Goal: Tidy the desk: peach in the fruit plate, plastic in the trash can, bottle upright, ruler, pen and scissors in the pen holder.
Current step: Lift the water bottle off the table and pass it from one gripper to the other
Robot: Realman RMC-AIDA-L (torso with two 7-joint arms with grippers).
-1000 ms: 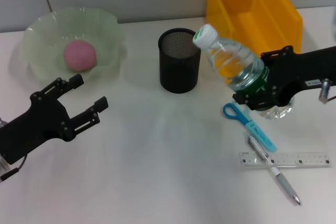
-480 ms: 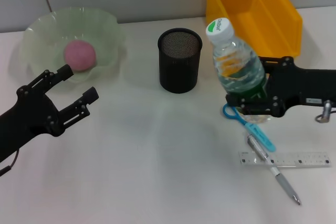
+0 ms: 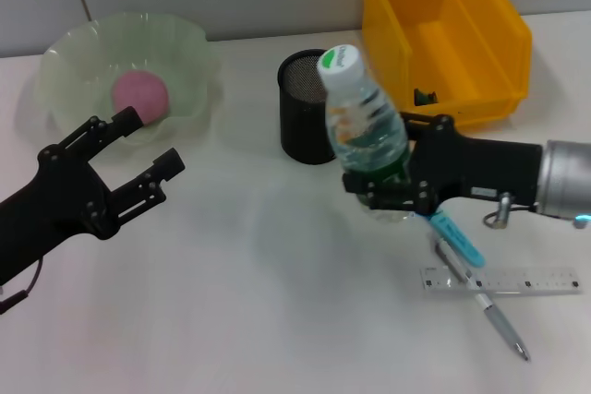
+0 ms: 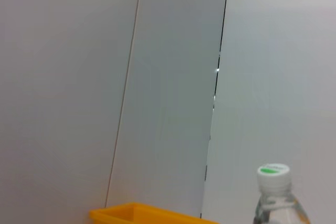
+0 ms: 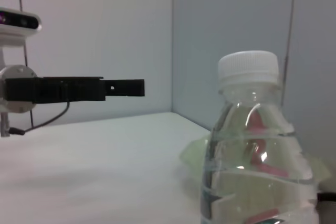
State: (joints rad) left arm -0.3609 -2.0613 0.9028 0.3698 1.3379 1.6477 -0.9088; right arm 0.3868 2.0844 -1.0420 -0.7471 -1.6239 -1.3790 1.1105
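Observation:
My right gripper [image 3: 392,193] is shut on the lower part of the bottle [image 3: 362,131], which stands nearly upright over the desk [image 3: 259,302], just in front of the pen holder [image 3: 306,122]. The bottle [image 5: 252,150] fills the right wrist view, and its cap [image 4: 273,174] shows in the left wrist view. The peach [image 3: 140,96] lies in the fruit plate [image 3: 74,62]. My left gripper [image 3: 138,163] is open, hovering in front of that plate. Scissors [image 3: 455,235], pen [image 3: 480,302] and ruler [image 3: 517,280] lie on the desk at the right. The trash can [image 3: 462,25] stands behind them.
Something small and dark lies inside the trash can [image 3: 427,95]. The left arm [image 5: 73,88] shows far off in the right wrist view. A grey panelled wall rises behind the desk.
The right gripper has carried the bottle leftward, from beside the scissors to in front of the pen holder, and it has gone from tilted to nearly upright. The left gripper shifted slightly.

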